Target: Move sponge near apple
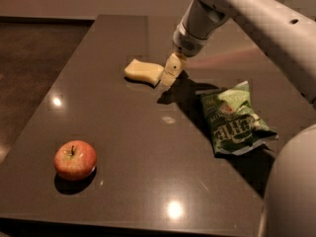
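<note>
The pale yellow sponge [142, 71] lies flat on the dark table [148, 147], left of centre toward the far side. The red apple [75, 160] with yellowish patches stands near the front left corner, well apart from the sponge. My gripper [170, 73] with cream fingers hangs from the arm that comes in from the upper right. It sits just at the sponge's right edge, low over the table, and holds nothing.
A green crinkled snack bag [234, 118] lies on the right side of the table. The arm's large pale link fills the upper right and lower right corners. The table's left edge drops to a dark floor.
</note>
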Controlling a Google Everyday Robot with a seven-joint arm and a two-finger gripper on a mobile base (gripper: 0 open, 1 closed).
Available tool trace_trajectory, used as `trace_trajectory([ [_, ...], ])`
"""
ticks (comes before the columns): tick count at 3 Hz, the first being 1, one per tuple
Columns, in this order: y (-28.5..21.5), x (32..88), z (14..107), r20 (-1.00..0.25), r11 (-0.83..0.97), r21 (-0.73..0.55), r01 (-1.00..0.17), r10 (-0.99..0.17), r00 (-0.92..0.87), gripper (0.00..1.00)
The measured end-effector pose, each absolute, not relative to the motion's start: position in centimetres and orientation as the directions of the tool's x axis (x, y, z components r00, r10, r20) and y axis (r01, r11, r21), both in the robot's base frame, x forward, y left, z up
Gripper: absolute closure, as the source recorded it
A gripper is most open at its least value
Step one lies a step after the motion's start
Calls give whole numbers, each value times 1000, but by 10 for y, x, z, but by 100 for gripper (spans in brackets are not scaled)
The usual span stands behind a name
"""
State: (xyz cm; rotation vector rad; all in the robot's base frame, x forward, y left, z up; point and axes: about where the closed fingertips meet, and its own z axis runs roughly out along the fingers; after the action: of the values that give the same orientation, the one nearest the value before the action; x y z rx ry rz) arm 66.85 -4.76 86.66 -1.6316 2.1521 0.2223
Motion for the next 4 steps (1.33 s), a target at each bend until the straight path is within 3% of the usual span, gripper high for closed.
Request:
trace_trajectory([
  [1, -29, 675, 851, -414, 266, -116, -957, -889, -197, 0],
  [2, -15, 681, 839, -405, 244, -103, -964, -896, -183, 9],
  [4, -4, 678, 841, -410, 209, -82, -975, -898, -158, 52],
])
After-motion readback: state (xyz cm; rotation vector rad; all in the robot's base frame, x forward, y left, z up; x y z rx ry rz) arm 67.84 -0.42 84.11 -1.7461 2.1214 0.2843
